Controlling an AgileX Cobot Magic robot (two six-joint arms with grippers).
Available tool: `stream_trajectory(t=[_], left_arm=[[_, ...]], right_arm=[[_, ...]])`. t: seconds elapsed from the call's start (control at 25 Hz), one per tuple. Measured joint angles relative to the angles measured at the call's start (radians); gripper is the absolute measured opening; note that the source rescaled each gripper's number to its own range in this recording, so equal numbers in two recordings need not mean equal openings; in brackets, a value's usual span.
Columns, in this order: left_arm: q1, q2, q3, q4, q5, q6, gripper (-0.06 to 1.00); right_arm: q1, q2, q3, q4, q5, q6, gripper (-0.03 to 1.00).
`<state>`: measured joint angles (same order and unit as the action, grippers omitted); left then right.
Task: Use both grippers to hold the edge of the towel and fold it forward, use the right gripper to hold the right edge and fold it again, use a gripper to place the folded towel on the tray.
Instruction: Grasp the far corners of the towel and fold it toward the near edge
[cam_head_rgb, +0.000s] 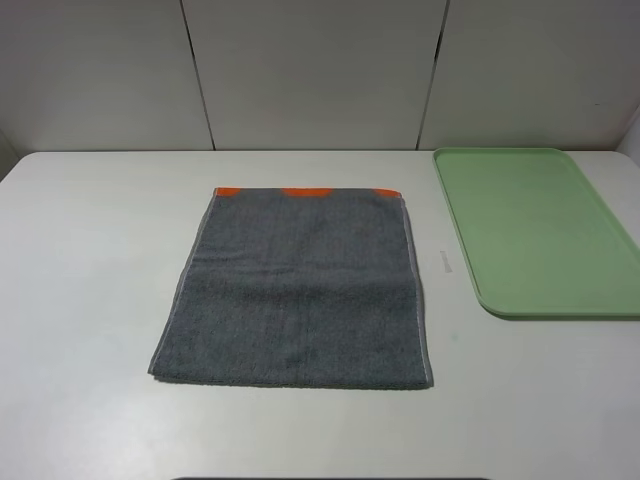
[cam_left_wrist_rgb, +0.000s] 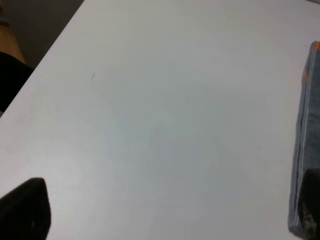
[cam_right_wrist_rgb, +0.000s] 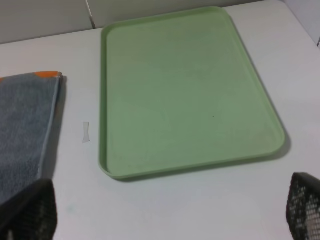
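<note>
Towel (cam_head_rgb: 295, 290) flat on table (cam_head_rgb: 90, 300), centre of frame. Tray (cam_head_rgb: 540, 230) on table at right edge, beside towel, apart from it.

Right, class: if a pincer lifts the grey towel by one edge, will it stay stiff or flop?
Probably floppy: the grey towel lies flat and limp on the table, so a lifted edge would likely sag. Its fuzzy pile should give good grip, hardly slippery. It looks doubled, with orange showing at the far edge, so the layers may separate.
</note>
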<state>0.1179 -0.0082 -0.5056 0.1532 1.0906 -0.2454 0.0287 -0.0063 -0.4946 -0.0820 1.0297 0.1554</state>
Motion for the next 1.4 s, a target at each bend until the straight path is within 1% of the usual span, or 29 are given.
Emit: stream_trajectory(t=[0.92,1.04,1.4], left_arm=[[0.000,0.000,0.000,0.000,0.000,0.000,1.00],[0.000,0.000,0.000,0.000,-0.019,0.000,1.00],[0.000,0.000,0.000,0.000,-0.026,0.000,1.00]], right_arm=[[0.000,0.000,0.000,0.000,0.000,0.000,1.00],[0.000,0.000,0.000,0.000,0.000,0.000,1.00],[0.000,0.000,0.000,0.000,0.000,0.000,1.00]])
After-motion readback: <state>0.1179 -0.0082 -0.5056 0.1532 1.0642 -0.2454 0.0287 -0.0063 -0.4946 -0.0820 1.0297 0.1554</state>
